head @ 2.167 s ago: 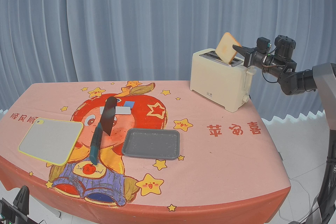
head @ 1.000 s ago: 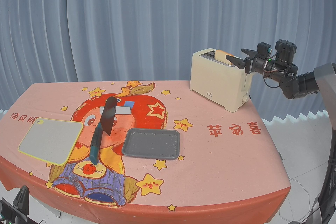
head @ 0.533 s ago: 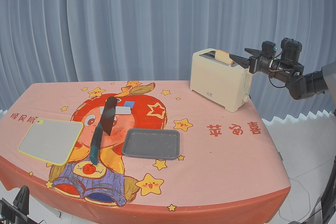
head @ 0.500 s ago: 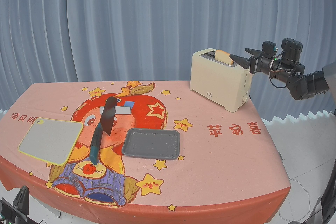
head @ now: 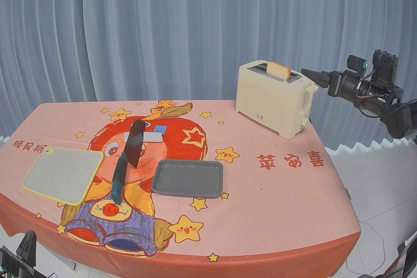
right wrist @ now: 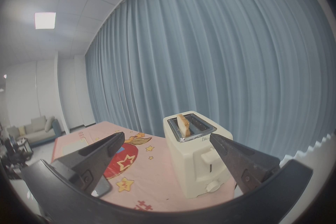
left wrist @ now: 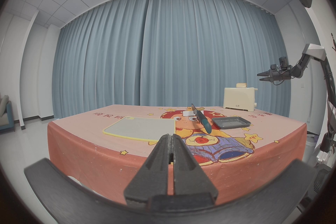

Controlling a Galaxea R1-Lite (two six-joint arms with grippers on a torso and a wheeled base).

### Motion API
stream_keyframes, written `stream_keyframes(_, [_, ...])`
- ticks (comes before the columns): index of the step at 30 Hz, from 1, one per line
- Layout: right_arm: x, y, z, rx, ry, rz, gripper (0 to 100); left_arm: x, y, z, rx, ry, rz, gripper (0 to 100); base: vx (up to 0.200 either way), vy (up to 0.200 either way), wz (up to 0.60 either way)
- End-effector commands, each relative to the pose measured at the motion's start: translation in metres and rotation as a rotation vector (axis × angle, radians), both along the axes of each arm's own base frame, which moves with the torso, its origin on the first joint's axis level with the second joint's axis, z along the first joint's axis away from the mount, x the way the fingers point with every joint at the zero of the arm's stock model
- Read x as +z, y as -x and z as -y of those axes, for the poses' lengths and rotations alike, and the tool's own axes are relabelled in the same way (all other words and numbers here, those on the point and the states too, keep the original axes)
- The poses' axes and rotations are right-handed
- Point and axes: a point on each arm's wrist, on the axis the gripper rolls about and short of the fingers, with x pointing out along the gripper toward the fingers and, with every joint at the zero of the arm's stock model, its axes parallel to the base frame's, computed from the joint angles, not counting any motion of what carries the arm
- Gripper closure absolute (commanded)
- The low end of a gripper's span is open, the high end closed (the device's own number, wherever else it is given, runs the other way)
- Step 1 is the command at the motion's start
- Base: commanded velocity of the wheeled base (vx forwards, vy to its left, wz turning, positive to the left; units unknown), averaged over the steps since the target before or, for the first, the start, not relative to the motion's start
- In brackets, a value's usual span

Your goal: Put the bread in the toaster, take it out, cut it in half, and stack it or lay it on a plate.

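1. The bread [head: 278, 70] is sitting in one slot of the toaster [head: 271, 103]. Its top edge pokes above the rim, toward the end nearest the lever [head: 311, 89].
2. The right jaws are wide apart and empty, hanging in the air just off the lever end of the toaster, not touching it. The left jaws are pressed together with nothing in them, low off the near edge of the counter [head: 269, 205].
3. My guess: the lever looks up, so pushing it down comes next. The toaster stands close to the counter's far right corner, so a sideways shove instead of a clean downward press could skid it toward the edge.
4. Pulling the bread out could go wrong too. Only a thin strip shows, so a shallow pinch could slip or tear the crust. Jaws coming in crooked could clip the slot rim.
5. The plate [head: 187, 178], cutting board [head: 63, 174] and knife [head: 118, 177] are well apart from the toaster. That's a long carry, so a loose grip probably means dropped toast.
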Motion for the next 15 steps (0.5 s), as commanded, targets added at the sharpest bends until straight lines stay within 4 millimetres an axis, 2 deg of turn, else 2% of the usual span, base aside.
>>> stream_keyframes(1, [0.019, 0.027, 0.001, -0.004, -0.032, 0.025, 0, -0.005, -0.001, 0.0, 0.001, 0.0, -0.019, 100, 0.0, 0.0, 0.0])
stream_keyframes(10, [0.015, 0.026, 0.005, -0.053, -0.048, 0.015, 0, -0.005, -0.001, 0.0, 0.001, 0.0, -0.019, 100, 0.0, 0.0, 0.0])
stream_keyframes(11, [0.015, 0.025, 0.008, -0.064, -0.049, 0.022, 100, -0.005, -0.001, 0.0, 0.001, 0.0, -0.019, 100, 0.0, 0.0, 0.0])
stream_keyframes(15, [0.013, 0.021, 0.018, -0.096, -0.057, 0.032, 100, -0.005, -0.001, 0.0, 0.001, 0.0, -0.019, 100, 0.0, 0.0, 0.0])
